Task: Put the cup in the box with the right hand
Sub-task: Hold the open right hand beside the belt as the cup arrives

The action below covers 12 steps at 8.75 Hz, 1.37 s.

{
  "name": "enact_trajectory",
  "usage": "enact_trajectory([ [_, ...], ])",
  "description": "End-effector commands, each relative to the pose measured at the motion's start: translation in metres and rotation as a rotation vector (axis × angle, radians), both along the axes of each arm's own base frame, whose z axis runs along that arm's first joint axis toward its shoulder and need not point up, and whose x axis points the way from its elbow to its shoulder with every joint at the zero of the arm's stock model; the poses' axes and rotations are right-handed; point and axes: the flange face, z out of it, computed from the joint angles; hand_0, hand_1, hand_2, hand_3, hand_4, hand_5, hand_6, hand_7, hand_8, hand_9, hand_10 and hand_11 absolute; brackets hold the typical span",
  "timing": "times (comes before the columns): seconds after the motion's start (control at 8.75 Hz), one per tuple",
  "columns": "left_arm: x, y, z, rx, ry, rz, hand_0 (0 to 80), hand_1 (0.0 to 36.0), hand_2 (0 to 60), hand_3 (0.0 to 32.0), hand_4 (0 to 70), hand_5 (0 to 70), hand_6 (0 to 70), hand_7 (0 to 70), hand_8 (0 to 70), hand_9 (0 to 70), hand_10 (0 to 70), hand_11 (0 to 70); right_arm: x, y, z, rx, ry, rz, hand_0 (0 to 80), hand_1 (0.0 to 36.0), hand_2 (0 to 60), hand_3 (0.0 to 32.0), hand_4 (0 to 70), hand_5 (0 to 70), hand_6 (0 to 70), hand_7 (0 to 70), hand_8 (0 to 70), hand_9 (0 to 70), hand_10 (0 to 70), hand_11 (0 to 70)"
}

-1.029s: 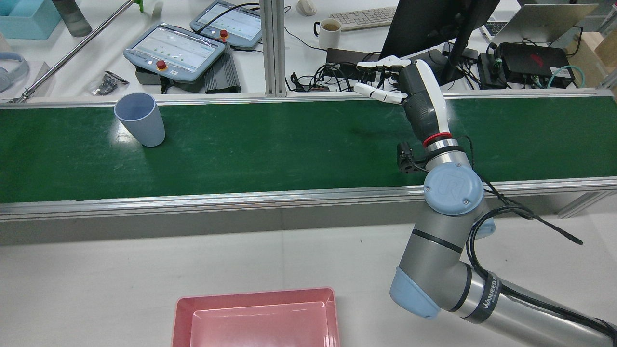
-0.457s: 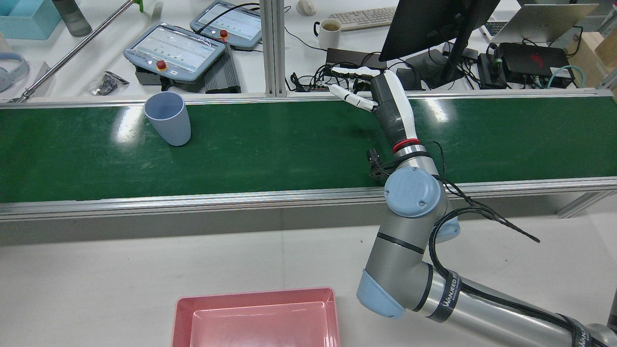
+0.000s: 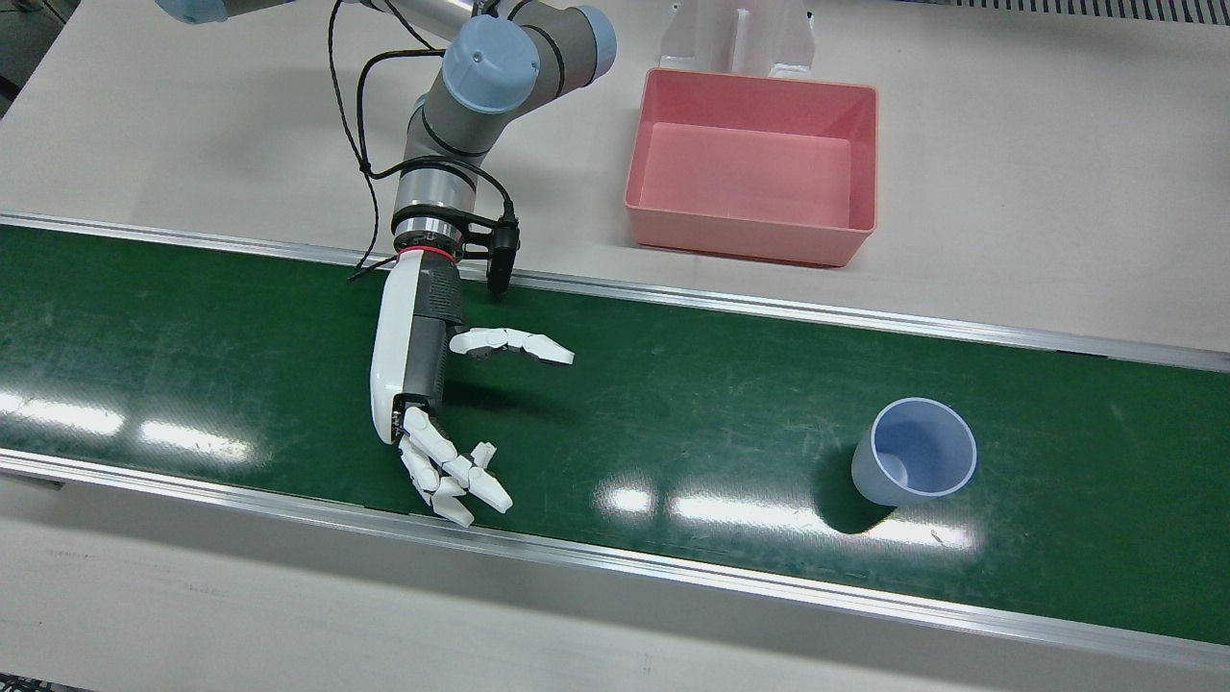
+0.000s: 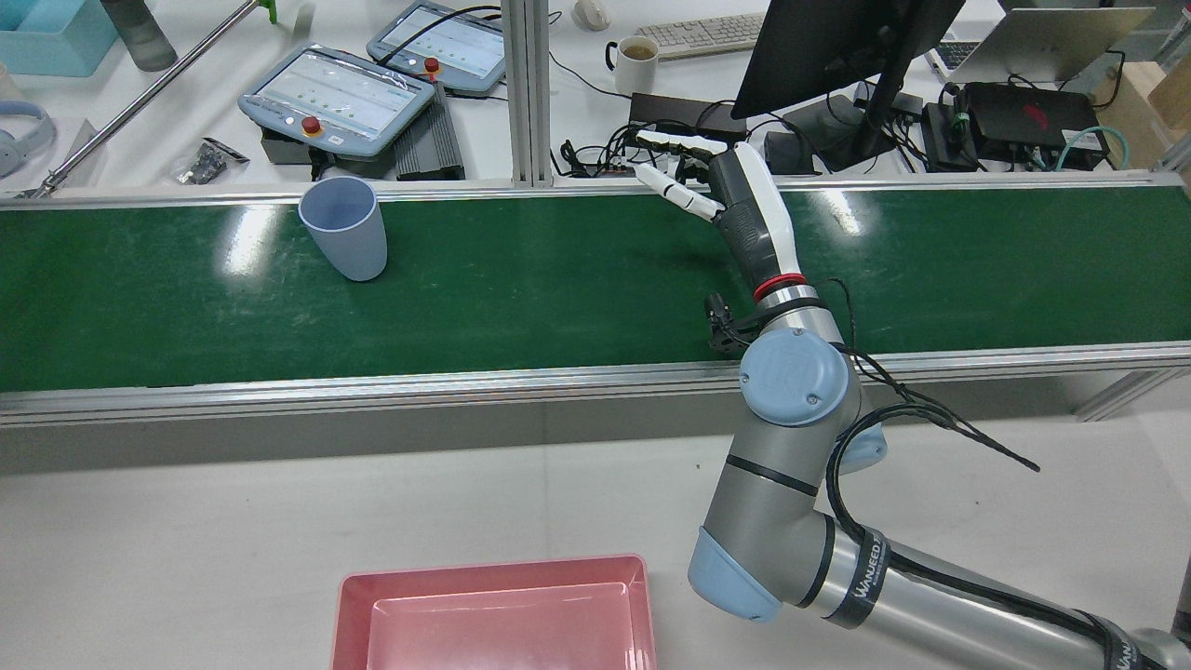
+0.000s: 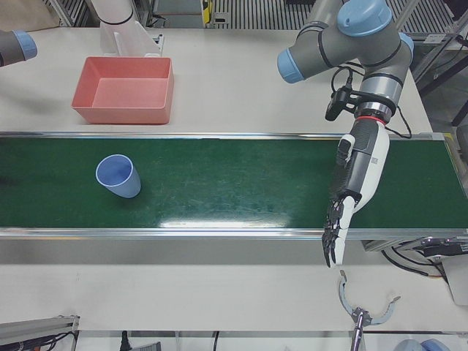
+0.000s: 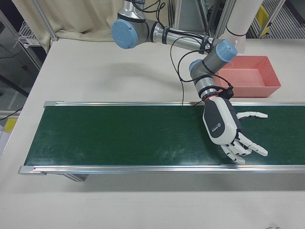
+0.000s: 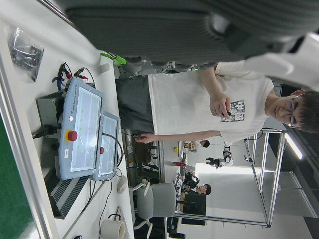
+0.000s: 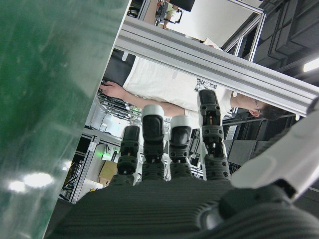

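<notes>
A pale blue cup point(image 3: 913, 452) point(image 4: 342, 228) point(image 5: 118, 175) stands upright on the green belt point(image 3: 692, 404), mouth up. My right hand point(image 3: 428, 394) point(image 4: 735, 200) point(image 6: 224, 126) reaches across the belt, open and holding nothing. It is far from the cup, on the view's right in the rear view. Its fingers point(image 8: 169, 144) are partly bent. The pink box point(image 3: 750, 240) point(image 4: 493, 569) point(image 5: 121, 113) sits on the pale table behind the belt, with nothing in it. My left hand point(image 5: 355, 175) shows only in the left-front view, open, flat over the belt's far end.
Metal rails point(image 4: 465, 381) border the belt on both sides. Beyond it stand two teach pendants point(image 4: 340, 98), a mug point(image 4: 637, 60), a monitor point(image 4: 837, 46) and cables. A person point(image 7: 199, 107) stands at that desk. A white pedestal point(image 3: 740, 34) rises behind the box.
The cup has travelled along the belt toward the view's right in the rear view. My right arm swung left and the hand moved closer to the cup, still open.
</notes>
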Motion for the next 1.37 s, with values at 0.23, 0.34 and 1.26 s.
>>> enact_trajectory([
  [0.23, 0.0, 0.0, 0.0001, 0.0, 0.0, 0.0, 0.0, 0.0, 0.0, 0.0, 0.0, 0.0, 0.0, 0.0, 0.0, 0.0, 0.0, 0.0, 0.0117, 0.0079, 0.0147, 0.0, 0.002, -0.026, 45.2, 8.8, 4.6, 0.0, 13.7, 6.2, 31.5, 70.0, 36.0, 60.4, 16.5, 24.3],
  [0.34, 0.0, 0.0, 0.0001, 0.0, 0.0, 0.0, 0.0, 0.0, 0.0, 0.0, 0.0, 0.0, 0.0, 0.0, 0.0, 0.0, 0.0, 0.0, 0.0115, 0.0078, 0.0146, 0.001, 0.001, -0.026, 44.7, 8.6, 5.3, 0.0, 13.7, 6.1, 31.5, 70.0, 36.2, 60.6, 16.7, 24.6],
  [1.26, 0.0, 0.0, 0.0001, 0.0, 0.0, 0.0, 0.0, 0.0, 0.0, 0.0, 0.0, 0.0, 0.0, 0.0, 0.0, 0.0, 0.0, 0.0, 0.0076, 0.0069, 0.0115, 0.002, 0.017, -0.022, 43.0, 8.2, 8.4, 0.0, 17.6, 6.0, 31.8, 70.0, 37.3, 61.8, 18.2, 26.5],
])
